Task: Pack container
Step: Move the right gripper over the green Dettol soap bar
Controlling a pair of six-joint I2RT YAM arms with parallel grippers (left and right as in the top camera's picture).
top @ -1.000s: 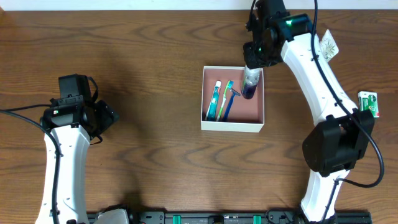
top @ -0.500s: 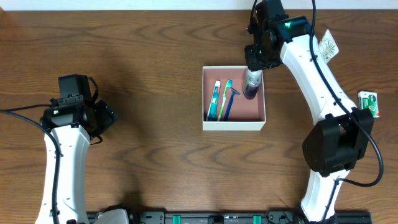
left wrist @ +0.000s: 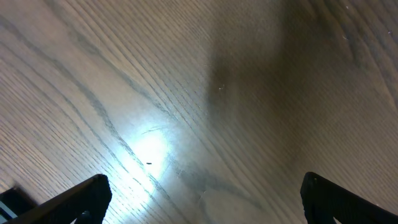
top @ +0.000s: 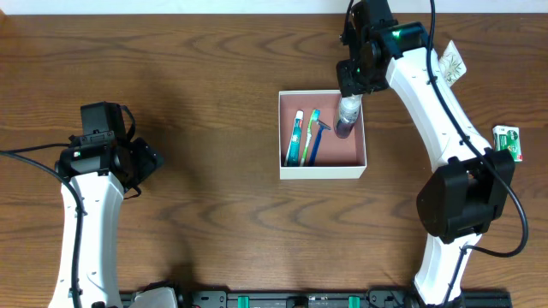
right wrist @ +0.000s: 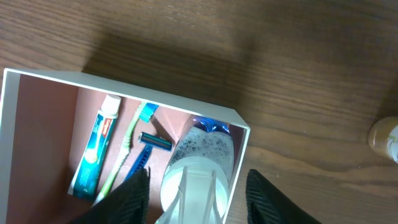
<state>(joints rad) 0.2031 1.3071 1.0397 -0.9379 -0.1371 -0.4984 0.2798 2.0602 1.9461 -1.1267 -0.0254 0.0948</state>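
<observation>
Sitting beneath the right hand (right wrist: pixel 198 194) (corner only) is the container (top: pixel 321 171).

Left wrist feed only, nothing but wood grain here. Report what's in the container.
Observer: The container holds a toothpaste tube, a green toothbrush, a blue razor and a bottle in one corner.
Operator: Give me the right gripper.
Observer: The right gripper is over the bottle's cap, jaws apart with a gap either side.
Operator: List what's outside the box.
Observer: A green pack and a white bottle lie off to its right.
</observation>
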